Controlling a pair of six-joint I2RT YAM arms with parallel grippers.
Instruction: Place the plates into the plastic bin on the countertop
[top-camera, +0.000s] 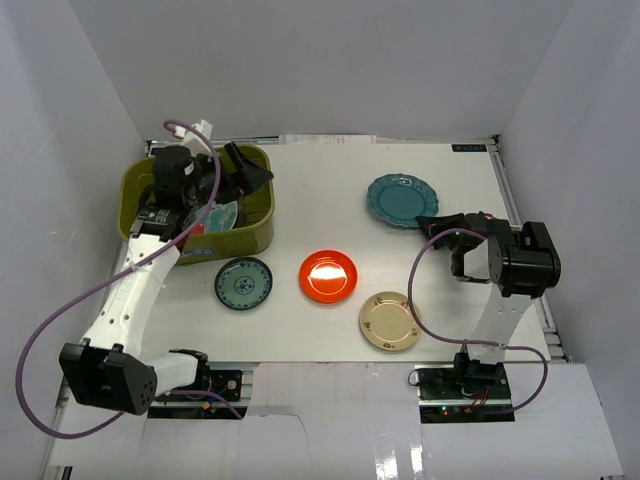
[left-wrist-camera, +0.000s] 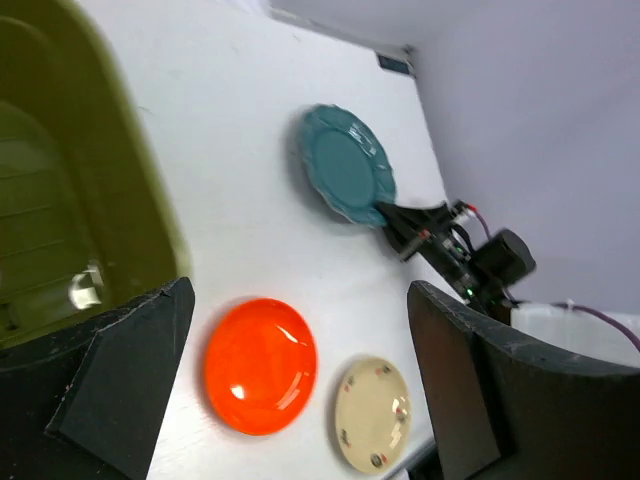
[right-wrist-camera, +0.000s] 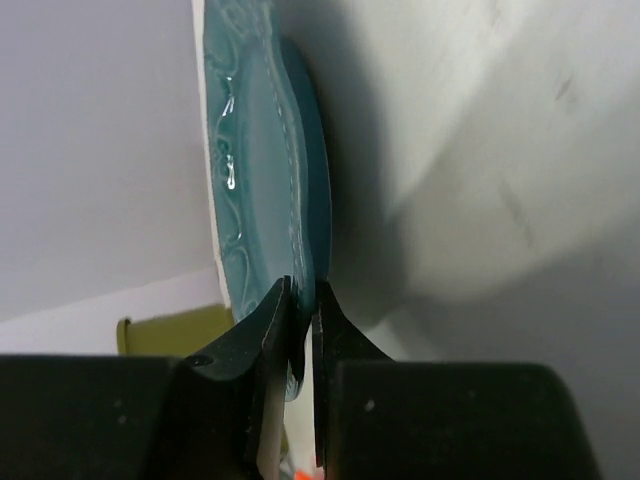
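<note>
Right gripper (right-wrist-camera: 302, 300) pinches teal plate (right-wrist-camera: 255, 150) (its rim).

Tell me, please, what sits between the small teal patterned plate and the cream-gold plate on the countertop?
The glossy orange-red plate, touching neither the small teal patterned plate nor the cream-gold plate; the top external view shows it.

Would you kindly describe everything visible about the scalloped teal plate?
The scalloped teal plate is round, glossy and ceramic-looking, with a wavy rim and raised scrollwork around a plain centre. It lies face up at the back of the countertop, right of the middle. The right gripper pinches its near rim; nothing else touches it.
</note>
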